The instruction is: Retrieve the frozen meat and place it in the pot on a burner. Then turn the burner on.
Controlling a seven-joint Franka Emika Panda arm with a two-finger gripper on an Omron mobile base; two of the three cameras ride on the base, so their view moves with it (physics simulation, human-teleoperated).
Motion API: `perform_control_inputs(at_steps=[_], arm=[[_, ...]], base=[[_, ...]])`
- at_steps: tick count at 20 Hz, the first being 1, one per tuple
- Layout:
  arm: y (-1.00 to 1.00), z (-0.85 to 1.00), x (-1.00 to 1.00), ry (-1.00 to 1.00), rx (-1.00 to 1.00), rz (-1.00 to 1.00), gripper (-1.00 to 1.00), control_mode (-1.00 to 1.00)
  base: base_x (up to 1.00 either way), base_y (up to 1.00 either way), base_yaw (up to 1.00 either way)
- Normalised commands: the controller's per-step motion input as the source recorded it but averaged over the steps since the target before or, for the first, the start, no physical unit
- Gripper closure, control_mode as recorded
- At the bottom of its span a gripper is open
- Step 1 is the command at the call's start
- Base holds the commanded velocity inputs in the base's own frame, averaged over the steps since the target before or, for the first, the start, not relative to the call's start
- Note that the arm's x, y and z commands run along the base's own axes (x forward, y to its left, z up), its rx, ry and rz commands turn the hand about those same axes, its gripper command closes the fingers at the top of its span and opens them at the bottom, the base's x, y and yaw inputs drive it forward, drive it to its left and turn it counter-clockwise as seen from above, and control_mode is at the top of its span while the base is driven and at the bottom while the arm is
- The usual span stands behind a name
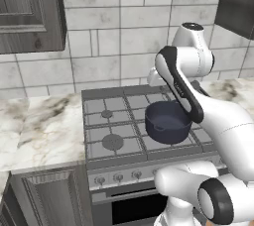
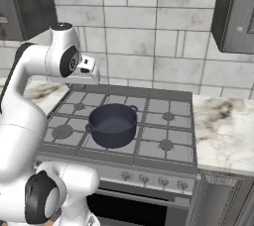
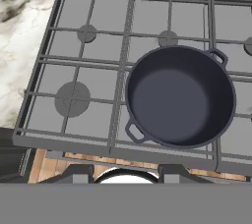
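hovering over the empty pot (image 3: pixel 180 96) with my gripper (image 3: pixel 126 171) open and empty, i risk lighting the burner before any meat arrives.

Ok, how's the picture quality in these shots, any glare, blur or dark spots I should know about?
Hand view: sharp, soft sheen inside the empty pot, no harsh glare. Left base view: even light, slightly soft, arm covers the pot's right rim. Right base view: cabinets dark, stove evenly lit.
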Motion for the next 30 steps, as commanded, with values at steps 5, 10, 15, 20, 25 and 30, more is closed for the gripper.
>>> perform_control_inputs(at_steps=[5,10,15,20,25,30], arm=[[0.00,0.00,0.00,0.00,0.00,0.00,-1.00,1.00],[0.00,0.00,0.00,0.00,0.00,0.00,-1.00,1.00],[0.00,0.00,0.00,0.00,0.00,0.00,-1.00,1.00],[0.00,0.00,0.00,0.00,0.00,0.00,-1.00,1.00],[0.00,0.00,0.00,0.00,0.00,0.00,-1.00,1.00],[0.00,0.00,0.00,0.00,0.00,0.00,-1.00,1.00]], base=[[0.00,0.00,0.00],[0.00,0.00,0.00],[0.00,0.00,0.00],[0.00,0.00,0.00],[0.00,0.00,-0.09],[0.00,0.00,-0.14]])
